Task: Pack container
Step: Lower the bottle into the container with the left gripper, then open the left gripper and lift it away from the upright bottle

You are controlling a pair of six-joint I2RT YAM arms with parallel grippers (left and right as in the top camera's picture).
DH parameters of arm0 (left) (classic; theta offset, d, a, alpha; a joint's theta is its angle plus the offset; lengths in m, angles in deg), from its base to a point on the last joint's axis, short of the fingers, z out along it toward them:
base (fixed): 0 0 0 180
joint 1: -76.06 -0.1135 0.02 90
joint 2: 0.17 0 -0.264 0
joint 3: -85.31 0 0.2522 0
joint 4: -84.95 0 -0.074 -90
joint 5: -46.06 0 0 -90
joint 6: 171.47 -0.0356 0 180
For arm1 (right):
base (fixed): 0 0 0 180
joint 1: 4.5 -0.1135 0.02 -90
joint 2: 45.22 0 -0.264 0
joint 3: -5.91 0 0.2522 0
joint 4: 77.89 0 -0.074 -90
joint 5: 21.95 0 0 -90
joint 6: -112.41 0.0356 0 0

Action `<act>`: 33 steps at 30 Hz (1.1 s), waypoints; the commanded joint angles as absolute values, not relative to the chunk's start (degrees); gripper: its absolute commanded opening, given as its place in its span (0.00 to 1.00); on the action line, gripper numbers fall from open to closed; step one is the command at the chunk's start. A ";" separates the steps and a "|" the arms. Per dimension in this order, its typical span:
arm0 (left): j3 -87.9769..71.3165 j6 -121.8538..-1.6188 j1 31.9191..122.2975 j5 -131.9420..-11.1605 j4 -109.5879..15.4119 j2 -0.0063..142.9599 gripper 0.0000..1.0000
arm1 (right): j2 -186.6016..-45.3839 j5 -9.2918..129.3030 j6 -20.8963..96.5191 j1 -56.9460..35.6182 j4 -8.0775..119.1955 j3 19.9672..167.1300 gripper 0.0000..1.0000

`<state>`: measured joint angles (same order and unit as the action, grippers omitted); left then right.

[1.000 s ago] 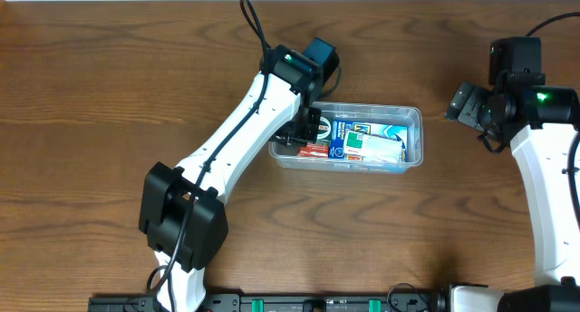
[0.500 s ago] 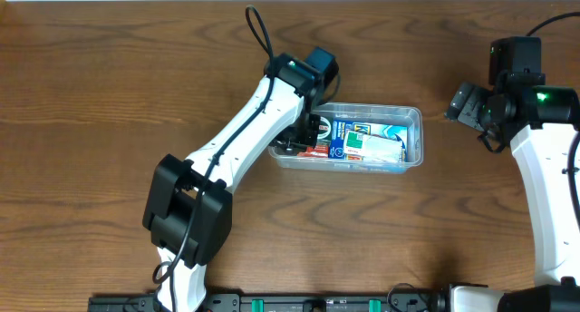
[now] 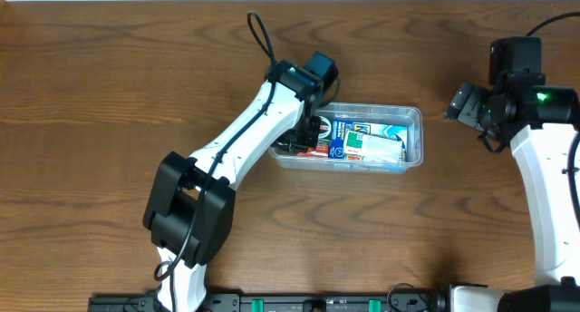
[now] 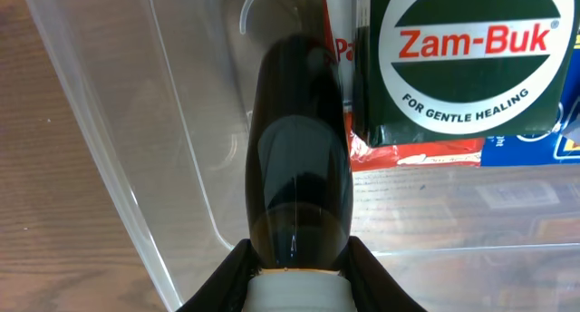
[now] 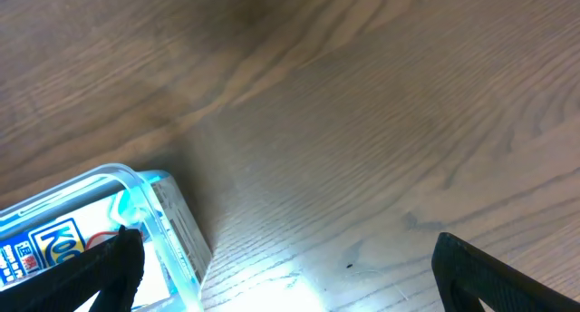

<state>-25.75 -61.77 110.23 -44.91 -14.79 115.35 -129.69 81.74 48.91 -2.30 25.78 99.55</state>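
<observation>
The clear plastic container (image 3: 412, 121) sits at the table's middle, holding a blue printed packet (image 3: 367, 141), a red packet (image 3: 314, 151) and a dark green Zam-Buk box (image 4: 462, 58). My left gripper (image 3: 306, 131) is inside the container's left end, shut on a dark brown bottle (image 4: 299, 167) with a white cap, held near the container's left wall (image 4: 109, 158). My right gripper (image 3: 467, 103) is open and empty, right of the container; the container's corner (image 5: 154, 203) shows at the left in the right wrist view.
The brown wooden table (image 3: 109, 94) extends on all sides of the container. A black cable (image 3: 258, 31) loops above the left arm. The right arm's base stands at the bottom edge, right of centre.
The left arm shifted slightly to the right, the gripper staying in the container's left end with the bottle. The right arm has not moved.
</observation>
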 commanded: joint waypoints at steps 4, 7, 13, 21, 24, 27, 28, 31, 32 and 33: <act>-25.73 -61.22 109.99 -43.86 -15.69 115.73 0.27 | -129.23 82.11 48.91 -1.89 25.74 100.23 0.99; -25.73 -61.22 109.99 -43.84 -15.76 115.73 0.28 | -129.23 82.11 48.91 -1.89 25.74 100.23 0.99; -25.73 -61.22 109.99 -43.84 -15.91 115.73 0.45 | -129.23 82.11 48.91 -1.89 25.74 100.23 0.99; -25.73 -61.22 109.99 -43.84 -16.32 115.73 0.48 | -129.23 82.11 48.91 -1.89 25.74 100.23 0.99; -25.73 -61.22 109.99 -43.84 -16.32 115.73 0.48 | -129.23 82.11 48.91 -1.89 25.74 100.23 0.99; -25.73 -61.20 109.99 -43.86 -16.37 115.73 0.48 | -129.23 82.11 48.91 -1.89 25.74 100.23 0.99; -25.75 -61.20 109.99 -43.90 -16.46 115.73 0.48 | -129.23 82.11 48.91 -1.89 25.74 100.23 0.99; -26.78 -61.22 109.99 -44.75 -14.88 115.11 0.53 | -129.23 82.11 48.91 -1.89 25.74 100.23 0.99; -27.59 -61.24 109.99 -44.73 -13.85 114.81 0.56 | -129.23 82.11 48.91 -1.89 25.74 100.23 0.99; -28.79 -61.27 109.99 -44.71 -12.46 114.26 0.58 | -129.23 82.11 48.91 -1.89 25.74 100.23 0.99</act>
